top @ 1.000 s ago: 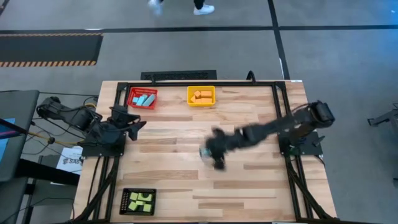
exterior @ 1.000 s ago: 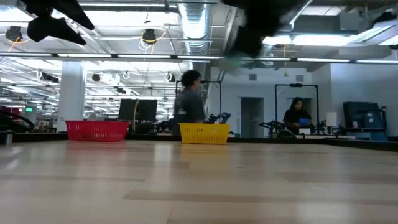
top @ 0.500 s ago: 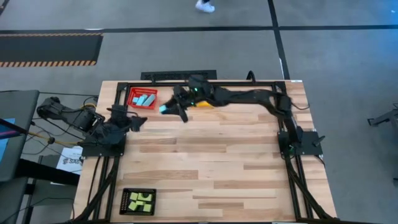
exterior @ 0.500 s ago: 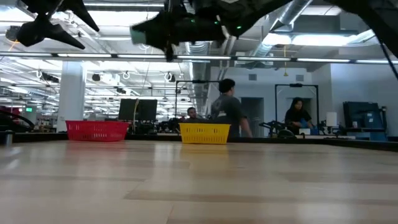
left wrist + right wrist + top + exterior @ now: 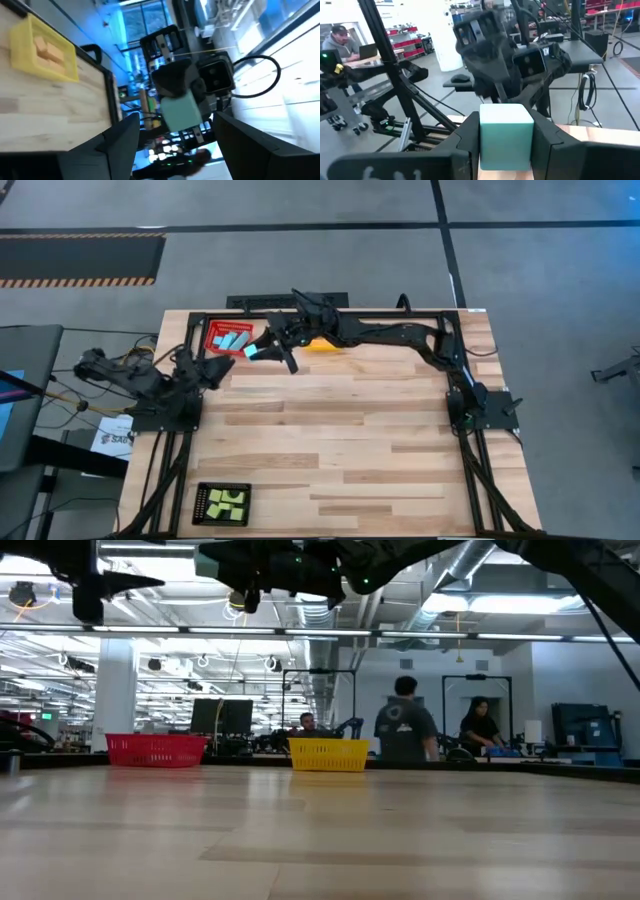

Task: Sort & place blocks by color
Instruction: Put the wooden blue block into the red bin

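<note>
My right gripper point(image 5: 256, 351) reaches across the far side of the table and is shut on a light blue cube point(image 5: 250, 353), held high beside the near-right corner of the red tray point(image 5: 212, 330). Several light blue blocks point(image 5: 232, 340) lie in that tray. The arm covers part of the yellow tray point(image 5: 328, 345), whose orange blocks point(image 5: 49, 50) show in the left wrist view. Several green blocks point(image 5: 227, 503) lie in the black tray point(image 5: 199, 505) at the near-left corner. My left gripper point(image 5: 220, 369) waits open at the table's left edge, facing the cube point(image 5: 180, 113). My right gripper pinches the light blue cube point(image 5: 505, 131) between its two fingers point(image 5: 468, 135), one on each of two opposite faces. The fingers come roughly level from the table's right. The cube is lifted clear, high above the table, with its upper and front faces showing.
The red tray point(image 5: 155, 749) and the yellow tray point(image 5: 328, 753) stand along the far edge. My right arm point(image 5: 400, 338) spans the far side of the table. Bare wood point(image 5: 340, 440) fills the middle and near right. People move in the room beyond the table.
My right gripper has swung from the middle of the table toward the far left, carrying the light blue cube up to the red tray's near-right corner, and it slowed over the last half second. My left gripper has turned about level at the left edge.
</note>
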Robot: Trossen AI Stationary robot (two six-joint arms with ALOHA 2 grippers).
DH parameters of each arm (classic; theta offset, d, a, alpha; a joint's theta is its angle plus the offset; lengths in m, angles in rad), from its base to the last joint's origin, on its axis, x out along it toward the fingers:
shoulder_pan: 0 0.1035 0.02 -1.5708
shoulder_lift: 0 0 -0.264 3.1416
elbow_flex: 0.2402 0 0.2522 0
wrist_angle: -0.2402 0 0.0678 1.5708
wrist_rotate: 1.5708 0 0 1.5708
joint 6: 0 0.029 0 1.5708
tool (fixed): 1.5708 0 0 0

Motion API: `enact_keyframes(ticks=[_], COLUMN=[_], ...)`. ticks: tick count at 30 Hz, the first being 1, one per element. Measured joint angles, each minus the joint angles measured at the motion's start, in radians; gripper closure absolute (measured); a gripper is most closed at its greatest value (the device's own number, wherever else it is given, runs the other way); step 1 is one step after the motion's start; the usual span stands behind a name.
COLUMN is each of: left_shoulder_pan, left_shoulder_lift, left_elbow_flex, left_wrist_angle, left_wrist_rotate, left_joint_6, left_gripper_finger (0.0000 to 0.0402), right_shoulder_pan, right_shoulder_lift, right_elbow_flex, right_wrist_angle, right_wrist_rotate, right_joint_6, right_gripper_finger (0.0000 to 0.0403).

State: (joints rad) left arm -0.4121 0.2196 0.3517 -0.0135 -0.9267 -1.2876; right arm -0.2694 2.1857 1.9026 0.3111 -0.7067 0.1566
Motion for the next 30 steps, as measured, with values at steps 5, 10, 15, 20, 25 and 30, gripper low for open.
enact_keyframes(ticks=[5, 10, 15, 20, 25, 30], left_shoulder_pan=[0.028, 0.055, 0.08, 0.101, 0.126, 0.135], left_shoulder_lift=[0.06, 0.159, 0.256, 0.316, 0.317, 0.317], left_elbow_flex=[-0.105, -0.125, -0.125, -0.125, -0.125, -0.125], left_wrist_angle=[0.234, 0.445, 0.583, 0.612, 0.613, 0.618], left_wrist_rotate=[0.066, 0.135, 0.216, 0.227, 0.232, 0.273], left_joint_6=[0.013, 0.065, 0.072, 0.045, 0.045, 0.044], left_gripper_finger=[0.0162, 0.0162, 0.0162, 0.0162, 0.0162, 0.0171], right_shoulder_pan=[0.028, 0.042, 0.054, 0.066, 0.072, 0.08], right_shoulder_lift=[0.0, 0.0, 0.0, -0.001, -0.002, -0.002], right_elbow_flex=[0.0, 0.0, 0.0, 0.0, 0.0, 0.0], right_wrist_angle=[0.004, 0.006, 0.006, 0.002, -0.014, -0.042], right_wrist_rotate=[0.0, 0.025, 0.063, 0.061, 0.061, 0.063], right_joint_6=[-0.001, -0.02, -0.081, -0.09, -0.114, -0.131], right_gripper_finger=[0.0286, 0.0286, 0.0286, 0.0286, 0.0286, 0.0286])
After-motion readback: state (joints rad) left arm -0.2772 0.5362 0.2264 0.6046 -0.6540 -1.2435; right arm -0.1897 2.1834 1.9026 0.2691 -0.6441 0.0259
